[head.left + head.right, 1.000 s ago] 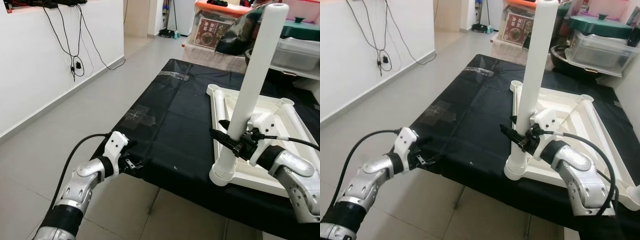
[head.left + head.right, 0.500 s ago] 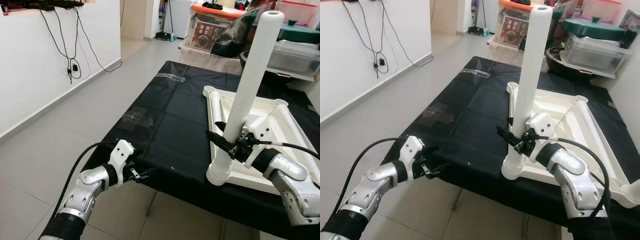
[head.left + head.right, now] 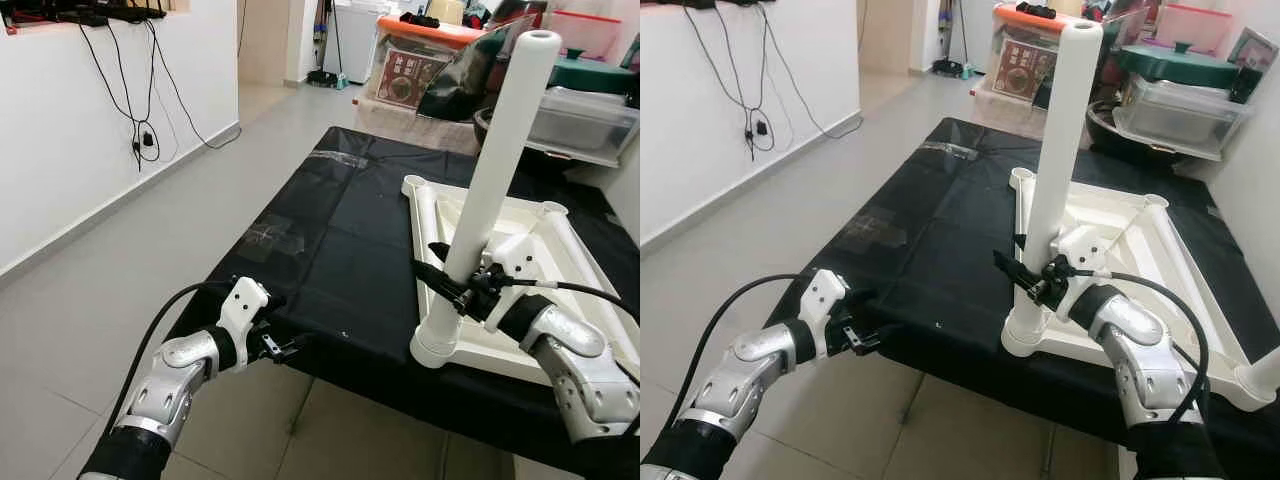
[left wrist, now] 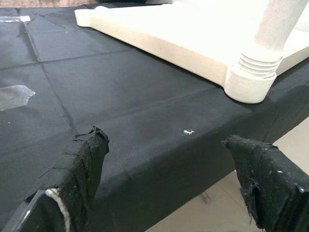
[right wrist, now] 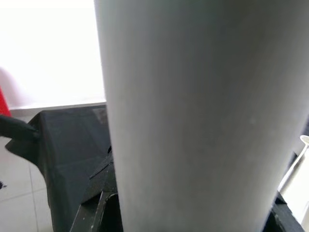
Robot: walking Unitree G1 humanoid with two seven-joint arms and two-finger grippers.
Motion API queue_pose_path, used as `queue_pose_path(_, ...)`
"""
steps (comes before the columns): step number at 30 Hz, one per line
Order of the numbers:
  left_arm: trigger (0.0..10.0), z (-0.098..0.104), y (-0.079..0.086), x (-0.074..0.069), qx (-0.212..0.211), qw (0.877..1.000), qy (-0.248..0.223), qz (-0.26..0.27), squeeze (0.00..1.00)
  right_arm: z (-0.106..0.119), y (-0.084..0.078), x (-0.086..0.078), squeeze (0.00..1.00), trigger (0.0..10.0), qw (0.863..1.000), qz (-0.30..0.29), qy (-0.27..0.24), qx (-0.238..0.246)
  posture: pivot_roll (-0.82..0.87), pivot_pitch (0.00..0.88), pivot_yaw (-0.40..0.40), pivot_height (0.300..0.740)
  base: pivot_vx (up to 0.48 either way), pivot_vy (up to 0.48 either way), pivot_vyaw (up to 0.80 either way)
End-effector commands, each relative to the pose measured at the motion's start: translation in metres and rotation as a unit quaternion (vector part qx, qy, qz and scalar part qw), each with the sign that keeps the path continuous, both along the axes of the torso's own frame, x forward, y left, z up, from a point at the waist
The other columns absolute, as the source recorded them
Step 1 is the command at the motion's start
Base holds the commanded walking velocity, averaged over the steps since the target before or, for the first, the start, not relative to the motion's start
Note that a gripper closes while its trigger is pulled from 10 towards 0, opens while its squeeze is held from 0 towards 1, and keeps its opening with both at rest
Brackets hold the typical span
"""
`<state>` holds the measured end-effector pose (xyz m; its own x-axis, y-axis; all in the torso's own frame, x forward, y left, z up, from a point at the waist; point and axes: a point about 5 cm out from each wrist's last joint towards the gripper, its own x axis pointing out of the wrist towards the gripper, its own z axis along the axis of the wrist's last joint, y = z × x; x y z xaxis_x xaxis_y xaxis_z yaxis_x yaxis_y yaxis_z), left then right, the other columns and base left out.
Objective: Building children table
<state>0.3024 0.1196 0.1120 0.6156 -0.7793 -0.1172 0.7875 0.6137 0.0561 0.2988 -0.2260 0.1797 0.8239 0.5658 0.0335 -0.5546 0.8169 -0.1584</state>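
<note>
Right gripper reaches in from the right, elbow bent, black fingers clamped around the lower part of the white table leg. The leg stands upright, slightly tilted, its threaded end seated in the near-left corner socket of the upturned white plastic tabletop. In the right wrist view the smooth matte tube sits between the fingers.

Left gripper is held low at the near-left edge of the table, silver forearm angled up from below, black cable looping behind it. Its fingers are spread apart and hold nothing; they hover just off the cloth edge.

The tabletop lies upside down on a black cloth-covered table, toward the right side. The cloth is creased, with clear tape patches. The far corner sockets are round and open; raised ribs run along the frame.

The floor has large grey tiles. A white wall stands on the left with black cables hanging from it. Behind the table sit plastic storage bins, one with an orange lid, one with a green lid.
</note>
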Motion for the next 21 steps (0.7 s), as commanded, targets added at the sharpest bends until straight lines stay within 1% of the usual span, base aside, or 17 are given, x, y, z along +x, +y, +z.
queue_pose_path(1, 10.0, -0.001, -0.005, -0.001, -0.004, 1.0, 0.007, -0.004, 0.0, -0.027, -0.002, -0.004, 0.0, 0.0, 0.998, -0.014, 0.058, 0.024, 0.15, 0.0, -0.126, 0.74, 0.0, 0.0, 0.0)
queue_pose_path(4, 10.0, -0.001, -0.005, -0.001, -0.006, 1.0, 0.01, -0.003, 0.0, -0.035, 0.003, -0.006, 0.0, 0.0, 0.997, -0.014, 0.072, 0.039, 0.15, 0.0, -0.123, 0.74, 0.0, 0.0, 0.0)
queue_pose_path(6, 10.0, -0.001, -0.005, -0.001, -0.007, 1.0, 0.01, -0.003, 0.0, -0.036, 0.004, -0.007, 0.0, 0.0, 0.996, -0.014, 0.074, 0.04, 0.15, 0.0, -0.123, 0.74, 0.0, 0.0, 0.0)
queue_pose_path(7, 10.0, -0.001, -0.005, -0.001, -0.006, 1.0, 0.01, -0.001, 0.0, -0.04, 0.006, -0.006, 0.0, 0.0, 0.996, -0.02, 0.08, 0.046, 0.15, 0.0, -0.123, 0.74, 0.0, 0.0, 0.0)
queue_pose_path(8, 10.0, -0.001, -0.005, 0.0, -0.007, 1.0, 0.01, 0.001, 0.0, -0.045, 0.007, -0.005, 0.0, 0.0, 0.994, -0.041, 0.089, 0.043, 0.15, 0.0, -0.123, 0.74, 0.0, 0.0, 0.0)
queue_pose_path(9, 10.0, -0.001, -0.005, 0.0, -0.007, 1.0, 0.01, 0.001, 0.0, -0.045, 0.007, -0.005, 0.0, 0.0, 0.994, -0.041, 0.089, 0.043, 0.15, 0.0, -0.123, 0.74, 0.0, 0.0, 0.0)
queue_pose_path(10, 10.0, -0.001, -0.005, 0.001, -0.007, 1.0, 0.009, 0.006, 0.0, -0.053, 0.006, 0.0, 0.0, 0.0, 0.987, -0.103, 0.109, 0.049, 0.14, 0.0, -0.125, 0.74, 0.0, 0.0, 0.0)
queue_pose_path(11, 10.0, -0.001, -0.005, 0.001, -0.007, 1.0, 0.009, 0.006, 0.0, -0.053, 0.006, 0.0, 0.0, 0.0, 0.987, -0.103, 0.109, 0.049, 0.14, 0.0, -0.125, 0.74, 0.0, 0.0, 0.0)
queue_pose_path(12, 10.0, -0.001, -0.005, 0.002, -0.008, 1.0, 0.008, 0.009, 0.0, -0.058, 0.003, 0.002, 0.0, 0.0, 0.981, -0.141, 0.122, 0.053, 0.14, 0.0, -0.125, 0.74, 0.0, 0.0, 0.0)
queue_pose_path(13, 10.0, -0.001, -0.005, 0.002, -0.008, 1.0, 0.008, 0.01, 0.0, -0.06, 0.001, 0.004, 0.0, 0.0, 0.976, -0.164, 0.13, 0.057, 0.14, 0.0, -0.125, 0.74, 0.0, 0.0, 0.0)
queue_pose_path(14, 10.0, -0.001, -0.005, 0.002, -0.008, 1.0, 0.008, 0.01, 0.0, -0.06, 0.001, 0.004, 0.0, 0.0, 0.976, -0.164, 0.13, 0.057, 0.14, 0.0, -0.125, 0.74, 0.0, 0.0, 0.0)
queue_pose_path(15, 10.0, -0.001, -0.005, 0.002, -0.008, 1.0, 0.008, 0.014, 0.0, -0.067, -0.004, 0.005, 0.0, 0.0, 0.959, -0.231, 0.151, 0.067, 0.14, 0.0, -0.127, 0.74, 0.0, 0.0, 0.0)
queue_pose_path(17, 10.0, -0.002, -0.004, 0.003, -0.006, 1.0, 0.008, 0.02, 0.0, -0.076, -0.008, 0.002, 0.0, 0.0, 0.922, -0.328, 0.177, 0.102, 0.14, 0.0, -0.127, 0.74, 0.0, 0.0, 0.0)
queue_pose_path(18, 10.0, -0.002, -0.004, 0.003, -0.006, 1.0, 0.008, 0.02, 0.0, -0.076, -0.008, 0.002, 0.0, 0.0, 0.922, -0.328, 0.177, 0.102, 0.14, 0.0, -0.127, 0.74, 0.0, 0.0, 0.0)
queue_pose_path(19, 10.0, -0.002, -0.003, 0.003, -0.005, 1.0, 0.008, 0.023, 0.0, -0.079, -0.008, -0.001, 0.0, 0.0, 0.906, -0.364, 0.182, 0.117, 0.14, 0.0, -0.125, 0.74, 0.0, 0.0, 0.0)
queue_pose_path(20, 10.0, -0.002, -0.003, 0.003, -0.005, 1.0, 0.008, 0.023, 0.0, -0.079, -0.008, -0.001, 0.0, 0.0, 0.906, -0.364, 0.182, 0.117, 0.14, 0.0, -0.125, 0.74, 0.0, 0.0, 0.0)
queue_pose_path(21, 10.0, -0.002, -0.003, 0.003, -0.004, 1.0, 0.009, 0.024, 0.0, -0.079, -0.005, -0.003, 0.0, 0.0, 0.895, -0.384, 0.181, 0.134, 0.14, 0.0, -0.12, 0.74, 0.0, 0.0, 0.0)
